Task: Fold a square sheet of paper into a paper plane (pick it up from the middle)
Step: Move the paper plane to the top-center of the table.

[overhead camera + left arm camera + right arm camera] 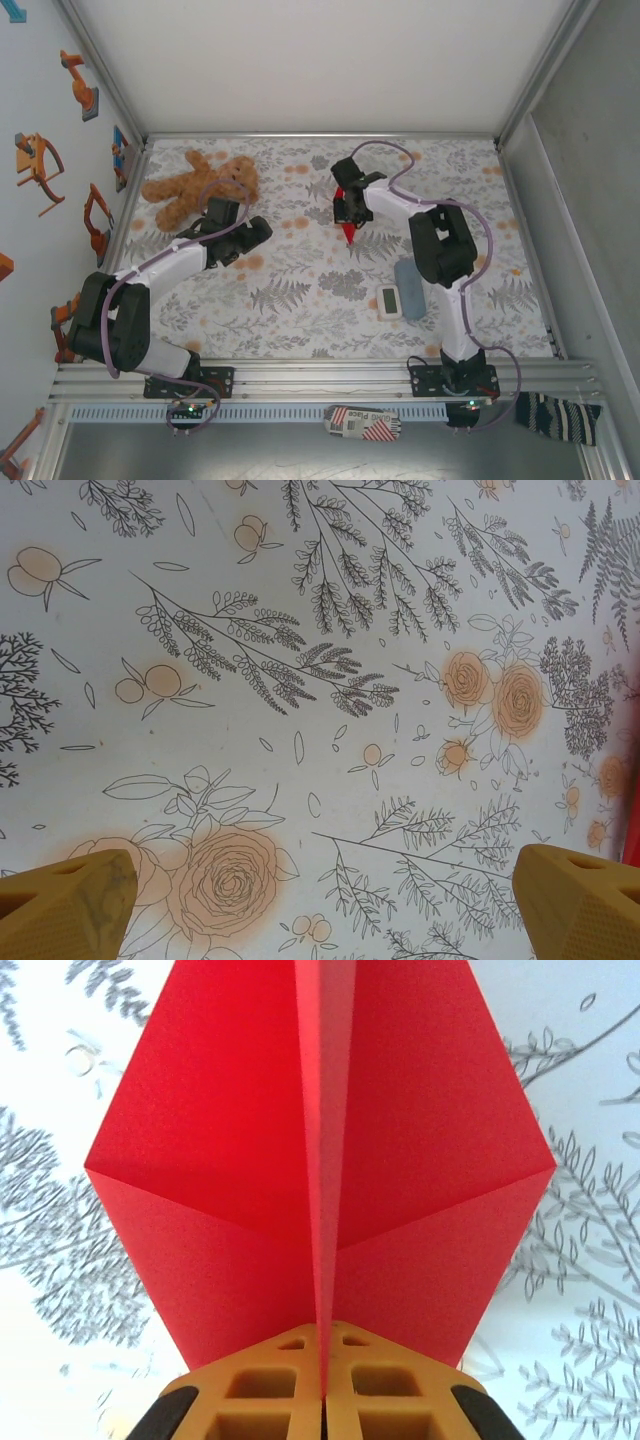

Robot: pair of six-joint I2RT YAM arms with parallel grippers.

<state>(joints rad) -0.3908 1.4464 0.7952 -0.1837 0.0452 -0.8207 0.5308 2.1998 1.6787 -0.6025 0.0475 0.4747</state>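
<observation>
The right tool (pixel 322 1348) is closed tight on the paper plane (pixel 230 1170), its two orange fingers pinching the centre crease from either side, so that the red wings spread evenly left and right of the fold. From above, the plane (pixel 347 233) hangs at that tool (pixel 348 210) over the far middle of the flower-printed desk (pixel 300 300), nose pointing toward the arm bases. The left tool (pixel 322 885) stands wide open and holds nothing, over bare cloth just beside the teddy bear (pixel 200 185). The step looks like gripping and carrying the finished dart by its keel. To do it well, the pinch should sit square on the crease (not off on one wing), and any lift should go straight up without twisting, since thin paper will likely buckle or slip. The white timer (pixel 390 300) and the grey-blue block (pixel 410 285) lie side by side, nearer the right base.
</observation>
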